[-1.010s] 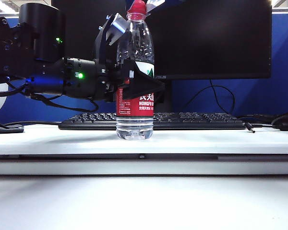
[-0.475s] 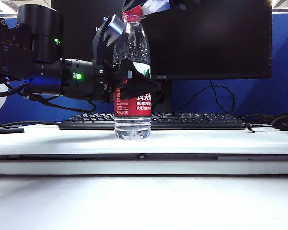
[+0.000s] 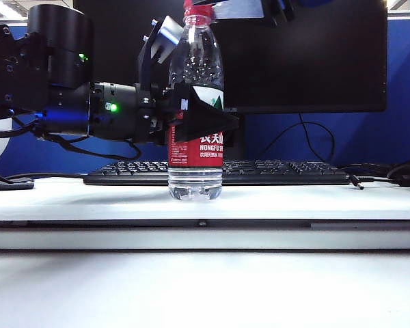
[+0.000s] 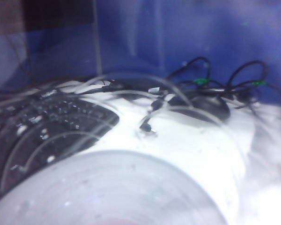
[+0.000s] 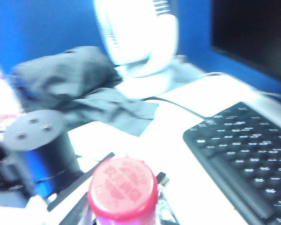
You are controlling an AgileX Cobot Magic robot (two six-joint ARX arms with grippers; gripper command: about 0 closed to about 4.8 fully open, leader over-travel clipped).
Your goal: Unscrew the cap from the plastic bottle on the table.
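Observation:
The clear plastic bottle point(image 3: 195, 75), with its red and white label, stands upright on the white table point(image 3: 294, 201). My left gripper point(image 3: 191, 102) comes in from the left and is shut on the bottle's body, one black finger in front and one behind. The left wrist view is filled by the bottle's clear wall point(image 4: 107, 187). The red cap point(image 3: 197, 12) is on the neck at the frame's top edge. My right gripper point(image 3: 205, 7) is shut on the cap from the right, its grey finger point(image 3: 236, 8) lying level. From above, the cap point(image 5: 123, 187) looks round and blurred.
A black keyboard point(image 3: 280, 171) lies behind the bottle, under a dark monitor point(image 3: 301, 55). A mouse point(image 3: 406, 178) and cables sit at the far right. The right wrist view shows a white fan point(image 5: 136, 37), a dark cloth point(image 5: 70, 84) and the left arm's round housing point(image 5: 37, 140).
My right gripper has turned on the cap, so its grey finger now lies level and points left. The bottle swayed slightly left, then back right. The left gripper kept its grip.

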